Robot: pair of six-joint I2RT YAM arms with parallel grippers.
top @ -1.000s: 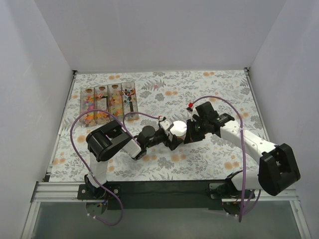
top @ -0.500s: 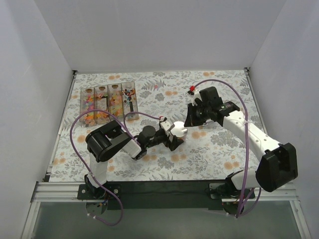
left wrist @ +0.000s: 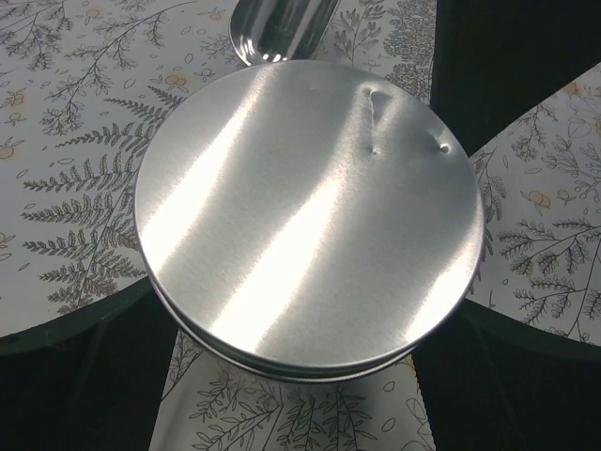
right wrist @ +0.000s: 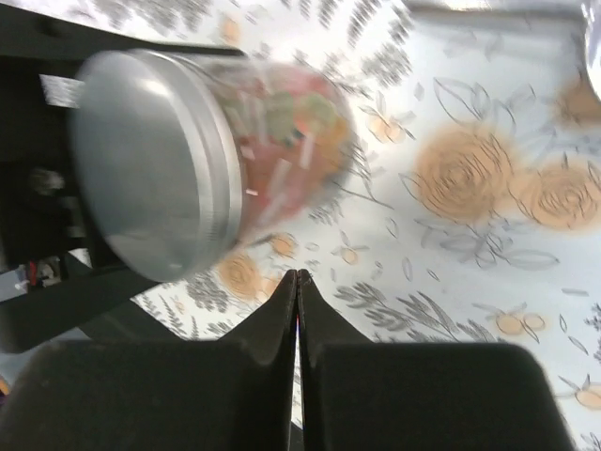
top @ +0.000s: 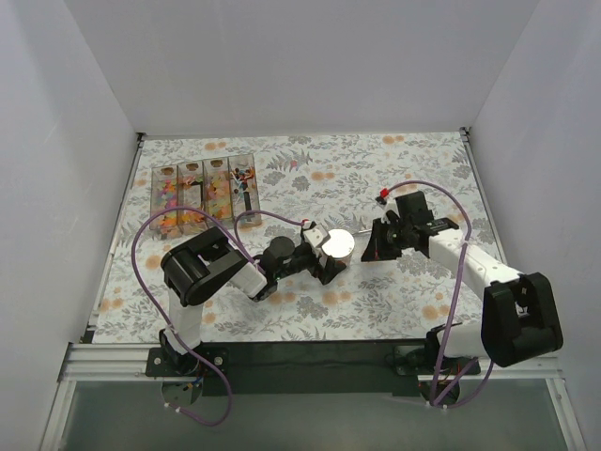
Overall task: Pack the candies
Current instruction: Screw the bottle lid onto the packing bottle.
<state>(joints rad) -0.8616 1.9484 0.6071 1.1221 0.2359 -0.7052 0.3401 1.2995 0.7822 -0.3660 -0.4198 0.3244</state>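
Clamped lidded jar (top: 337,246) with left gripper (left wrist: 300,235), jaws spread wide. Found candies (right wrist: 282,122) inside jar, apparently near full. Positioned right gripper (right wrist: 297,282) just right of jar, jaws fully closed, empty.

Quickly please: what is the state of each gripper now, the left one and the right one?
Left gripper: closed around the jar with the metal lid, candies inside.
Right gripper: closed, holding nothing.

Bright, even overhead light in top view w/ soft shadows. Broad glare streaks across lid (left wrist: 310,225) in left-wrist view. Right-wrist view motion-blurred, esp. candies (right wrist: 282,132) beside lid.
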